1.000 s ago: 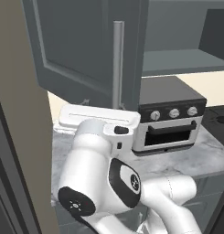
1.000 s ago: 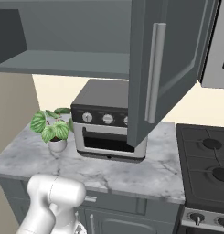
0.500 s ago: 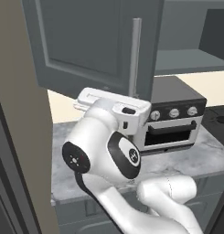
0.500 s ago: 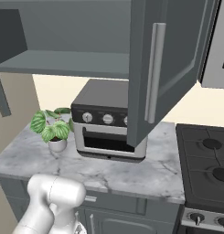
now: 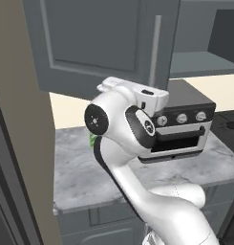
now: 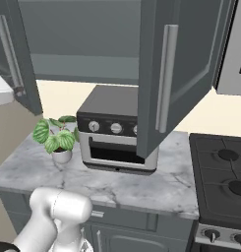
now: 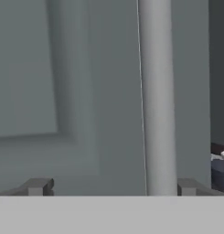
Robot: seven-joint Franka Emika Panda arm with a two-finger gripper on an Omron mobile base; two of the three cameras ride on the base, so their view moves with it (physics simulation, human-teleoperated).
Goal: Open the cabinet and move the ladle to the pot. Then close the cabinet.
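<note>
Facing the left door of the cabinet (image 7: 63,91) at close range, the gripper (image 7: 111,186) has its fingertips (image 7: 38,186) spread wide, the silver bar handle (image 7: 157,96) standing upright between them nearer the right tip, that tip up against it. Both cabinet doors hang open; below the gripper a toaster oven (image 6: 117,133) sits on the marble counter (image 6: 156,182) beside a potted plant (image 6: 55,138)
</note>
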